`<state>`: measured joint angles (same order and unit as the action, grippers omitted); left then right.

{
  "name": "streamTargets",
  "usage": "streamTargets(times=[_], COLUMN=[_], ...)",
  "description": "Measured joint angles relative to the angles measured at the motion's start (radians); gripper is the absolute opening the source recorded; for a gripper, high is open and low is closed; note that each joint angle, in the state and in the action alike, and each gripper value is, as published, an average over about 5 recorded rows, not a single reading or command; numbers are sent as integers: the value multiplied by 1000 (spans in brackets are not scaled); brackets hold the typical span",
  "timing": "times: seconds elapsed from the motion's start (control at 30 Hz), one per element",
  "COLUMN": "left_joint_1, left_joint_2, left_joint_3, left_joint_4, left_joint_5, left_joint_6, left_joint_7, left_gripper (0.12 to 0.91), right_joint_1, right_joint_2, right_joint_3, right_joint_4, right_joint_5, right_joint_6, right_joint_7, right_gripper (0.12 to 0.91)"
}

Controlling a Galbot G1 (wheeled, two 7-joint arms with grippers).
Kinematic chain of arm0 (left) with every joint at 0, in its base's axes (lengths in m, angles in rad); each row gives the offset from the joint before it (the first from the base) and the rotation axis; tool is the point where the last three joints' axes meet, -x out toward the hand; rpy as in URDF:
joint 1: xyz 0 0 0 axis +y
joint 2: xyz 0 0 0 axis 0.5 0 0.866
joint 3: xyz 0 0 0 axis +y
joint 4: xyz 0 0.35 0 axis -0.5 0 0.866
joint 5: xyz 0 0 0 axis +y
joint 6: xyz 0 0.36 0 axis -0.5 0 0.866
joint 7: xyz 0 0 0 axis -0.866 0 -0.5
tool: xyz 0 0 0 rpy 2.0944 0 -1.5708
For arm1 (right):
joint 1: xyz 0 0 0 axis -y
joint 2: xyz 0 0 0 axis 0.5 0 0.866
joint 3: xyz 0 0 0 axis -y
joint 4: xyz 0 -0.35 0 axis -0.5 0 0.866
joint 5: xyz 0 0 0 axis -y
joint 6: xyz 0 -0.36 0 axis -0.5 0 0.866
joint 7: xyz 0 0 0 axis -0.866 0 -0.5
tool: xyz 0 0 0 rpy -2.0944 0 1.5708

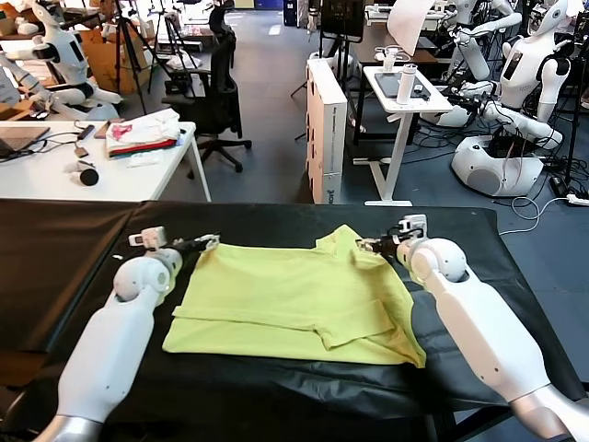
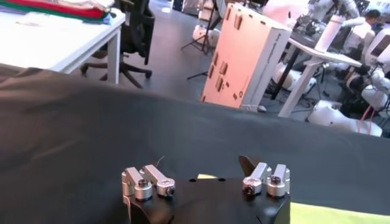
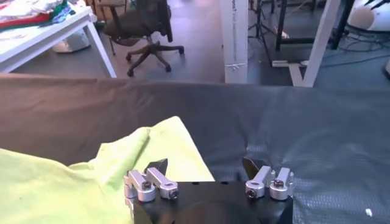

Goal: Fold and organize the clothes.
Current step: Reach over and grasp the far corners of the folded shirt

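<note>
The lime yellow-green T-shirt [image 1: 294,299] lies on the black-covered table [image 1: 55,258], partly folded, with one side laid over the middle. My left gripper [image 1: 207,243] is open and empty, just above the shirt's far left corner. In the left wrist view [image 2: 201,165] only a sliver of the shirt [image 2: 332,213] shows beside it. My right gripper [image 1: 370,245] is open and empty at the shirt's far right corner. In the right wrist view [image 3: 204,165] one of its fingers [image 3: 157,166] is over the shirt's edge [image 3: 73,179] and the other is over bare table.
Behind the black table on the left is a white table [image 1: 55,175] with a white-pink-red cloth pile [image 1: 143,132]. An office chair [image 1: 216,92], a large cardboard box, a small desk [image 1: 405,92] and other robots [image 1: 515,101] stand farther back.
</note>
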<state>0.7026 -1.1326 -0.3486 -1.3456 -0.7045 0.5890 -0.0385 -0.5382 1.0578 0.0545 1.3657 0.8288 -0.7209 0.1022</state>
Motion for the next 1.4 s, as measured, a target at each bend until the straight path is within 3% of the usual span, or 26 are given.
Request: streamTargets(times=[0.3, 0.47, 0.57, 0.67, 0.8, 0.9, 0.97, 1.07, 1.4], left_joint_1=[29, 28, 25, 22, 22, 24, 26, 30, 34], left_joint_2=[10, 13, 14, 15, 14, 13, 13, 14, 15], left_joint_3=[0, 0, 1, 1, 2, 2, 2, 2, -1], left_joint_4=[-20, -19, -19, -19, -19, -19, -20, -22, -37], left_joint_5=[-1, -11, -21, -33, -47, -48, -46, -40, -36], left_joint_6=[28, 31, 35, 39, 45, 47, 47, 46, 37], left_joint_7=[-1, 0, 1, 1, 3, 10, 18, 25, 26], left_gripper=[876, 829, 785, 719, 531, 389, 329, 258, 192], right_joint_1=[4, 4, 5, 6, 8, 9, 9, 7, -13], right_joint_2=[2, 2, 2, 5, 12, 15, 17, 18, 24], right_joint_3=[-8, -8, -9, -12, -13, -13, -13, -13, 13], right_joint_4=[-9, -11, -15, -20, -27, -30, -30, -29, -11], right_joint_5=[-5, -5, -5, -5, -6, -6, -8, -16, -14], right_joint_6=[-9, -10, -10, -9, -8, -6, -2, 16, 76], right_joint_7=[0, -1, -2, -2, -2, -2, -3, -8, -12], right_gripper=[889, 699, 630, 578, 495, 373, 254, 147, 138])
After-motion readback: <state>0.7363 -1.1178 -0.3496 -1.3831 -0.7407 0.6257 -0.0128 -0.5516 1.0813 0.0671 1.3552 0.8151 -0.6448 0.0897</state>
